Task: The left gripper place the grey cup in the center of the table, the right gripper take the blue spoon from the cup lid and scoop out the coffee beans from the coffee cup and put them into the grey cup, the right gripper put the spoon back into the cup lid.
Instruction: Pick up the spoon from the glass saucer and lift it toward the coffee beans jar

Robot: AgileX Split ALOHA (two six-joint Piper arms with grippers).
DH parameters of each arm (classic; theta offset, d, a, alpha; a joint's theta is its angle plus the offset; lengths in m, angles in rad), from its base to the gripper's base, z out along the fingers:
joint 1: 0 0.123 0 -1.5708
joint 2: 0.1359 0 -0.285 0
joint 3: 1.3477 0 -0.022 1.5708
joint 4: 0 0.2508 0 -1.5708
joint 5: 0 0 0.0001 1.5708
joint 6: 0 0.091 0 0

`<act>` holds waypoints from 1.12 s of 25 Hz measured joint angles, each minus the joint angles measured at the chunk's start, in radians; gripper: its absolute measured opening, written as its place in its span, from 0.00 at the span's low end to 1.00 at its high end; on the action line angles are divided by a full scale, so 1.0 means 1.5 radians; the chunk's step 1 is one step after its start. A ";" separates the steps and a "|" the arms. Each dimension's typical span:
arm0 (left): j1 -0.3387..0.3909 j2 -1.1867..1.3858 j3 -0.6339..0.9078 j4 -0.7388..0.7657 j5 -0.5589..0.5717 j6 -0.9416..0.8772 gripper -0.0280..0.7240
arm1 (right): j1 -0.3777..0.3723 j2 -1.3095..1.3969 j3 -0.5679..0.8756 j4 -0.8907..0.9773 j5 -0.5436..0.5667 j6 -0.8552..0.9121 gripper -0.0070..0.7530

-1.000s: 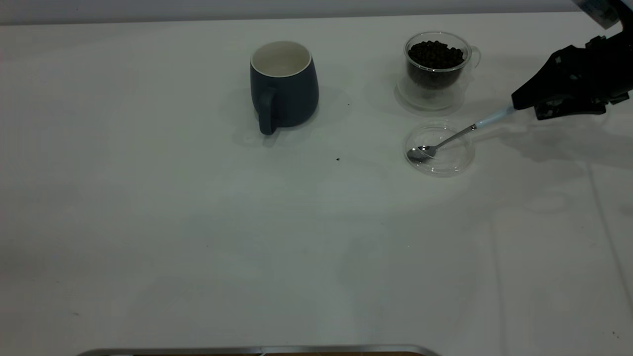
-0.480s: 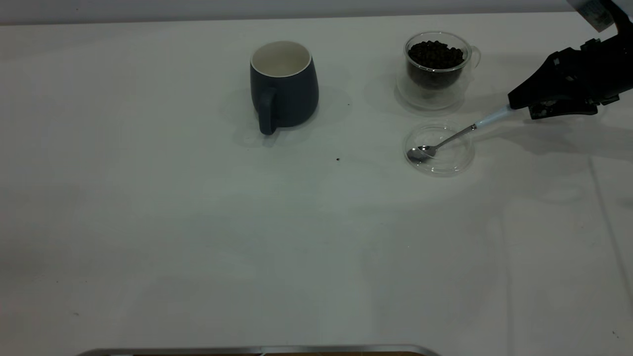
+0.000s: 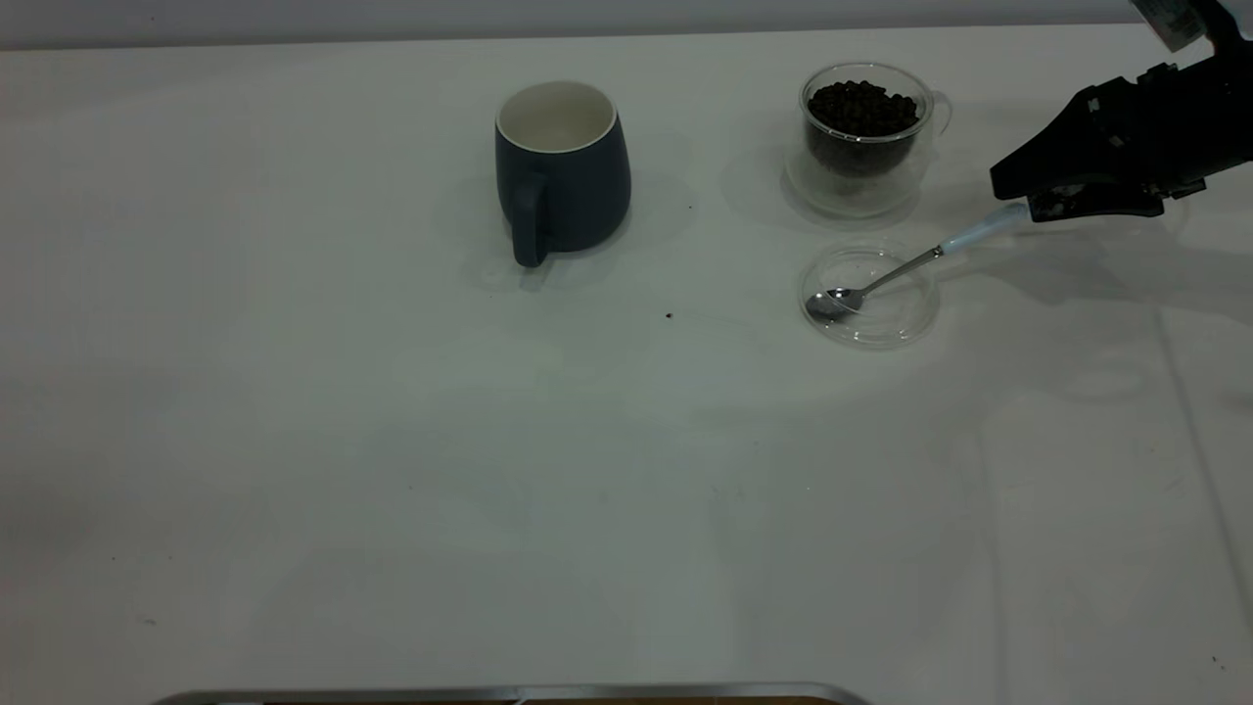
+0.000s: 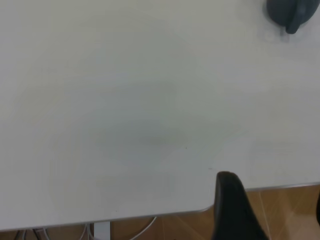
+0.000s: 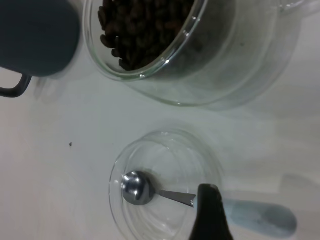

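The grey cup (image 3: 561, 171) stands upright at the table's back middle, white inside, handle toward the front; it also shows far off in the left wrist view (image 4: 292, 12). The coffee cup (image 3: 864, 122) with coffee beans (image 3: 861, 106) stands back right. In front of it lies the cup lid (image 3: 869, 294), and the blue spoon (image 3: 886, 279) rests with its bowl in the lid and its handle out over the rim. My right gripper (image 3: 1013, 196) hovers open over the handle's end; one finger (image 5: 210, 215) crosses the handle (image 5: 260, 217). My left gripper (image 4: 272, 215) is open at the table's near edge.
A tiny dark speck (image 3: 669, 315) lies on the white table (image 3: 392, 441) between the grey cup and the lid. The table's rounded near edge (image 4: 150, 217) has wooden floor beyond it.
My right gripper has shifted left and a little toward the back, over the spoon handle's end. The spoon, lid and both cups have stayed where they were.
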 joint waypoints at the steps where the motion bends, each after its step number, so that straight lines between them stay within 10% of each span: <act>1: 0.000 0.000 0.000 0.000 0.000 0.000 0.66 | 0.002 0.000 0.000 0.000 0.000 0.000 0.79; 28: 0.000 0.000 0.000 0.000 0.000 0.001 0.66 | 0.051 0.013 -0.004 -0.024 -0.001 0.003 0.75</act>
